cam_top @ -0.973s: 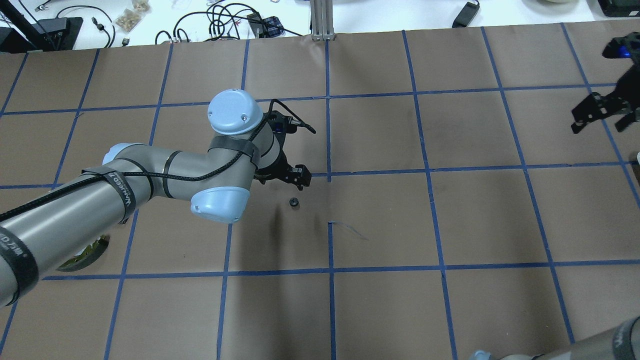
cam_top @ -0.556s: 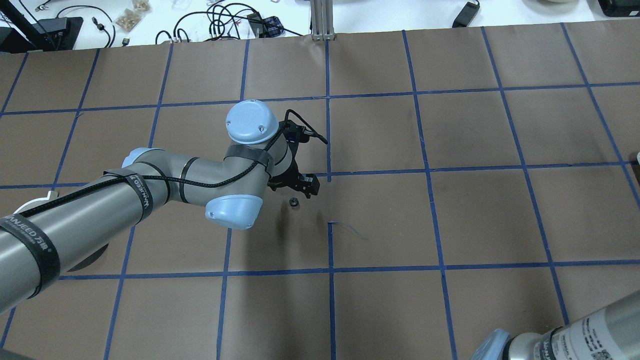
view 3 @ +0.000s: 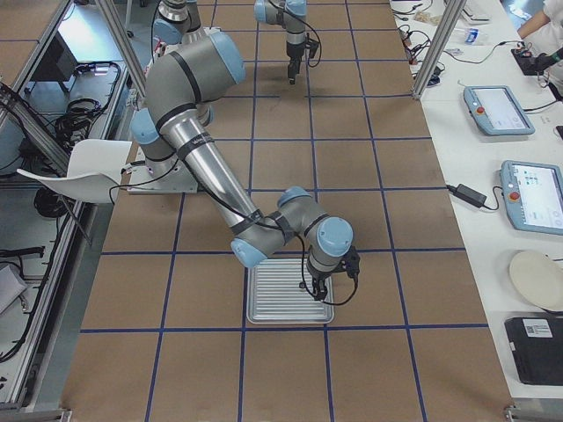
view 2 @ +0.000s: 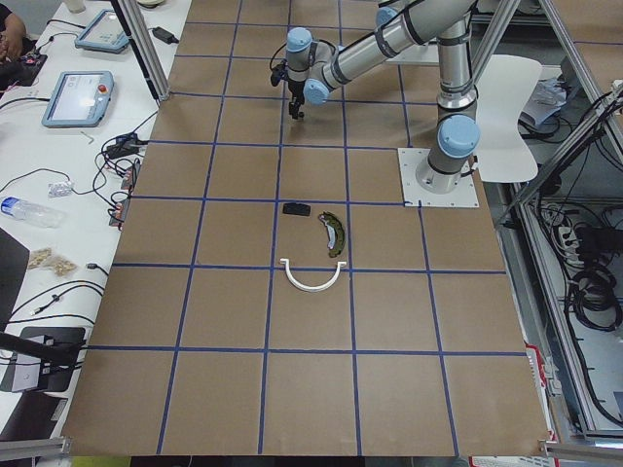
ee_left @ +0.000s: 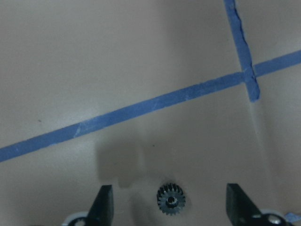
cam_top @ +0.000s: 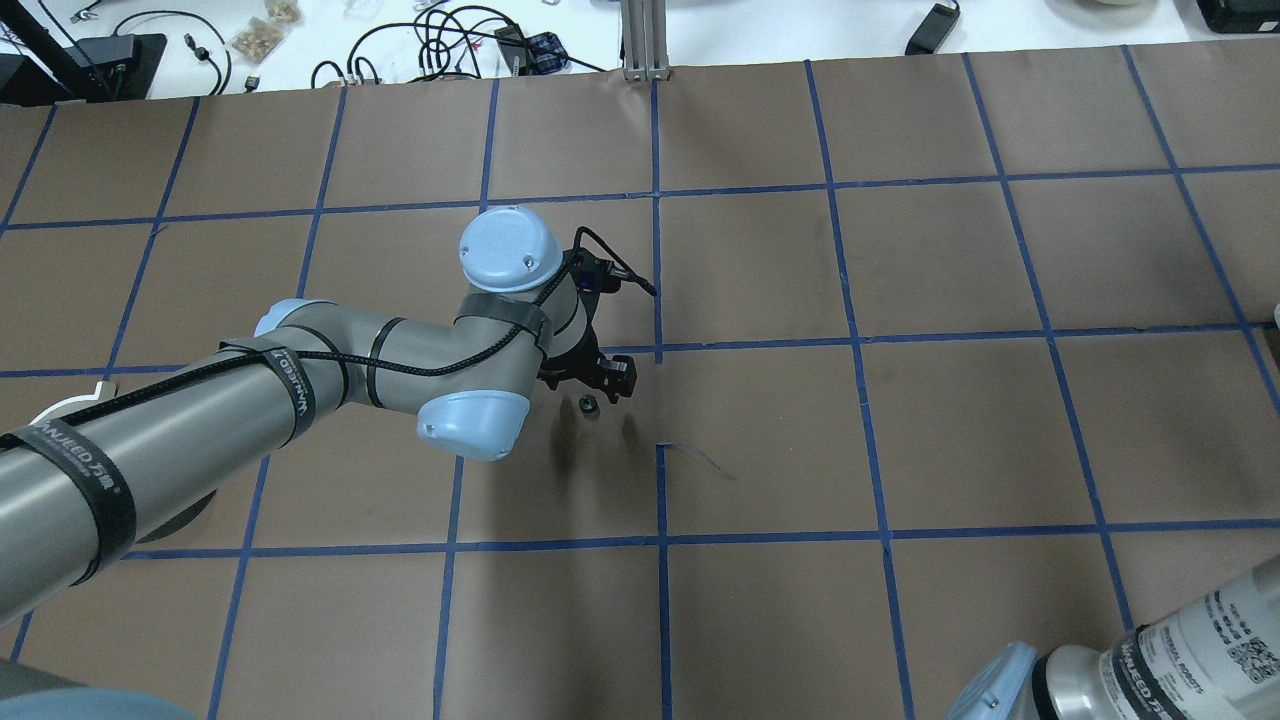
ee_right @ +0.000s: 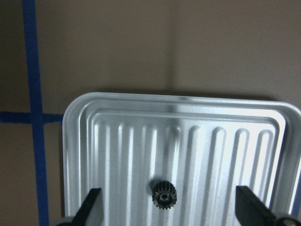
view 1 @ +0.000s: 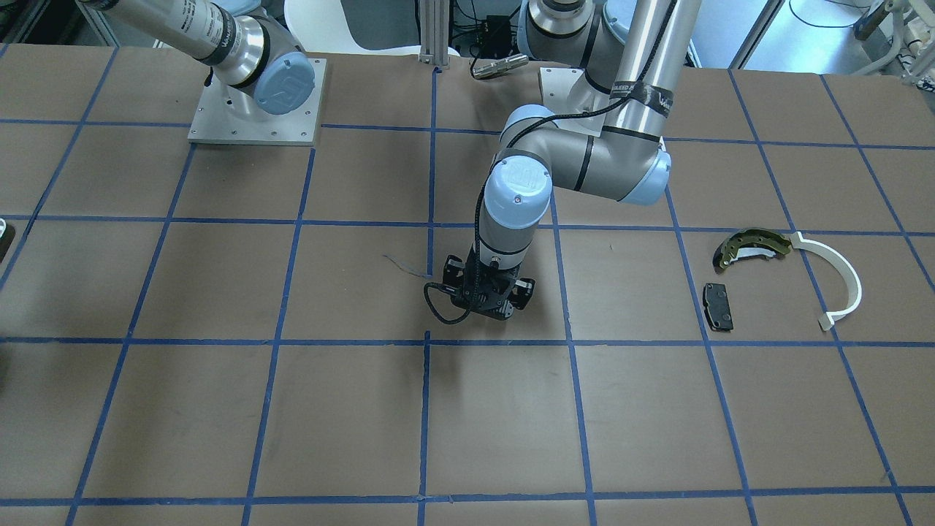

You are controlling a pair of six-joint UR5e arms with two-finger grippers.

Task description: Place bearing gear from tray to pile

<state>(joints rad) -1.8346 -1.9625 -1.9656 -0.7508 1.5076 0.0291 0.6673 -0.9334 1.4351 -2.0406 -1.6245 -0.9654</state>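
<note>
Brown-papered table [cam_top: 900, 430], blue tape grid [cam_top: 662, 541], ribbed tray [ee_right: 75, 141], cables [cam_top: 435, 45] on white bench [cam_top: 780, 25]

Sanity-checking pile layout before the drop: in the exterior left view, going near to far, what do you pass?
white arc strip → olive brake shoe → black rectangular pad → left gripper

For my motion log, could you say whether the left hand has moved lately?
Yes. In the overhead view the left hand has shifted toward the stationary black gear.
</note>
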